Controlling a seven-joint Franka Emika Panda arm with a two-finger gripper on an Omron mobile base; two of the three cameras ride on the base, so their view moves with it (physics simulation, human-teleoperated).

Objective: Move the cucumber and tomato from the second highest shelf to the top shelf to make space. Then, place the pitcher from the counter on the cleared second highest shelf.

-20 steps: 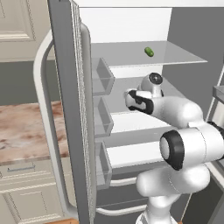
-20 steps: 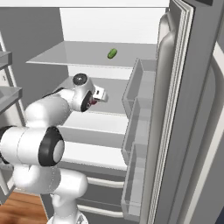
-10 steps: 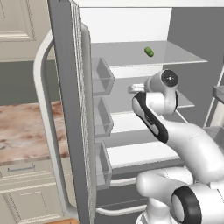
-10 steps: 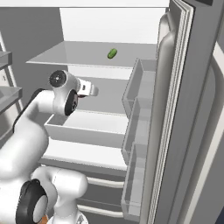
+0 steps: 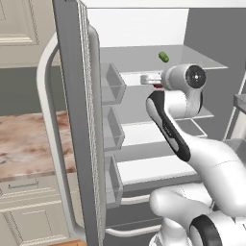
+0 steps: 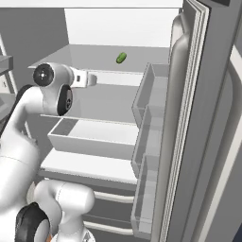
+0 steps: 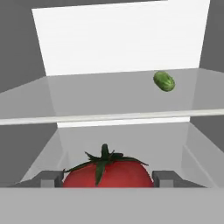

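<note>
Cucumber sits on the top shelf, up at two o'clock from the hand, so that half looks done. The gripper is clamped on the tomato, just below shelf level. Pitcher job not yet begun.

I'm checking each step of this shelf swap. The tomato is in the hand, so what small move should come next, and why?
Probably lift the hand a little and ease it forward. It is shut on the tomato, which sits just below the front edge of the top shelf in the hand view. The cucumber already lies on that shelf, off to one side, so there's room to set the tomato down.
</note>
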